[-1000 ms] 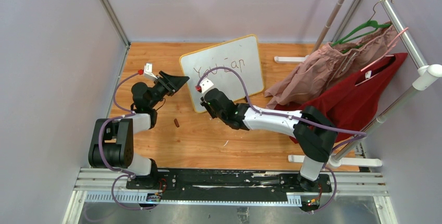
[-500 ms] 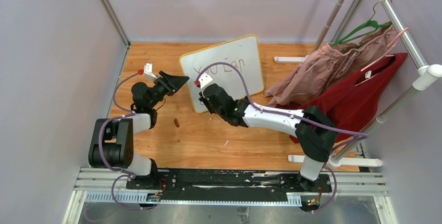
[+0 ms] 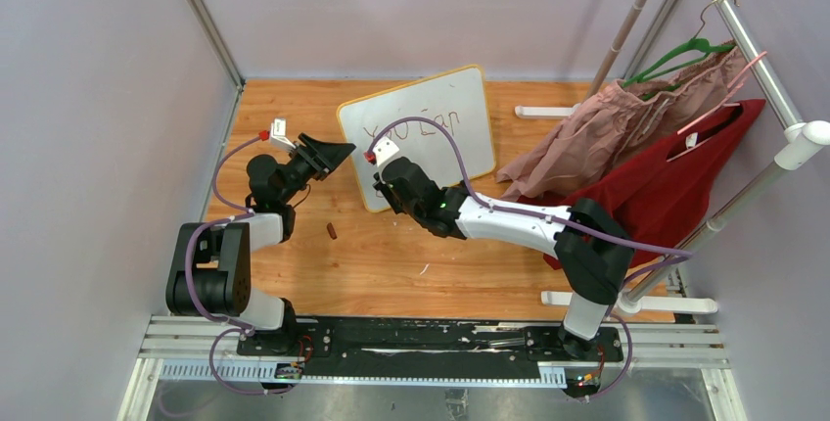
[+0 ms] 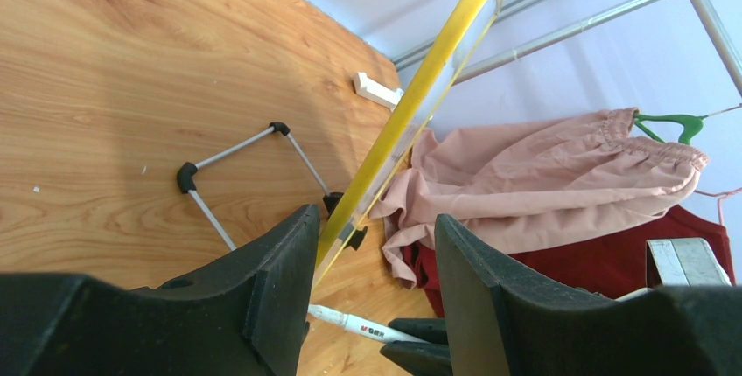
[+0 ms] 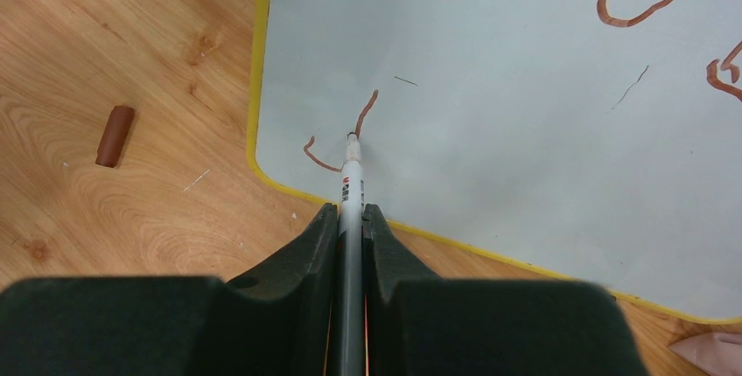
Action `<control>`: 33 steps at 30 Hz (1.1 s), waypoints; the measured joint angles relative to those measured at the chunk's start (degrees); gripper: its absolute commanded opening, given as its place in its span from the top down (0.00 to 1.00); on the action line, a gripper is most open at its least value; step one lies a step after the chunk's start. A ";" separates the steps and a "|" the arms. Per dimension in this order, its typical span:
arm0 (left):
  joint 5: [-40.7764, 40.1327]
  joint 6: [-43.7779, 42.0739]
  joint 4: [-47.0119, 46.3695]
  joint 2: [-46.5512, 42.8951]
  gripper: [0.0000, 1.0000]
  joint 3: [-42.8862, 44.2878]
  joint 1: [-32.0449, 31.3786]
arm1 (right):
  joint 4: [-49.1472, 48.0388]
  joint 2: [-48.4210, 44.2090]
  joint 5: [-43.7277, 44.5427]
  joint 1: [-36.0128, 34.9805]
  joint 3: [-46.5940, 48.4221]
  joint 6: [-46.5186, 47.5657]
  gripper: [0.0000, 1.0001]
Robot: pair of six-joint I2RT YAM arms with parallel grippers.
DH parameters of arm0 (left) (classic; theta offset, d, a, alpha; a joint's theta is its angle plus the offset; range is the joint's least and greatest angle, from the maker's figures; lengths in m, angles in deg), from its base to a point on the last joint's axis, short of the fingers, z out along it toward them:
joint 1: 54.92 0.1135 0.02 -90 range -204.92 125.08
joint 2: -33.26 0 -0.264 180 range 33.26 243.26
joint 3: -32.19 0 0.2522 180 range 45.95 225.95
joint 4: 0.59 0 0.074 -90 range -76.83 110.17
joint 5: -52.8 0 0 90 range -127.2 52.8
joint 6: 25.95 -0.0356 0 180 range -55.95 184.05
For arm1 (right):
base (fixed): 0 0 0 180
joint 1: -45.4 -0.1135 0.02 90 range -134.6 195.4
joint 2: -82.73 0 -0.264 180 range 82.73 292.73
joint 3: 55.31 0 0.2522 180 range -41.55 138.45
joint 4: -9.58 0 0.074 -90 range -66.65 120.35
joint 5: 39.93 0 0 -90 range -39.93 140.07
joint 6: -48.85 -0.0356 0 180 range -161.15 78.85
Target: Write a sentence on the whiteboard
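My right gripper [image 5: 350,212] clamps the marker [image 5: 352,185] at the whiteboard's [image 5: 525,131] lower left corner. Light and propped, it could tip; my left gripper [image 4: 376,220], jaws apart, straddles its edge.

Smooth plastic marker [image 5: 351,192] between matt black jaws; glossy whiteboard [image 5: 525,131] ahead; satin wood-grain counter [image 5: 131,44] beneath.

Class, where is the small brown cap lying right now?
In the top view, the brown cap lies on the table, left of centre, just off the near left corner of the whiteboard.
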 measured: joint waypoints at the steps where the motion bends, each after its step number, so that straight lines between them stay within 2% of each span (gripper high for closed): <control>1: 0.00 0.02 0.00 0.00 0.44 0.00 0.00 | 0.00 0.02 -0.07 0.00 0.00 0.00 1.00; 33: 0.04 0.42 -0.33 0.00 0.44 0.00 0.00 | -0.02 1.03 -3.43 -1.11 -0.11 -0.87 1.00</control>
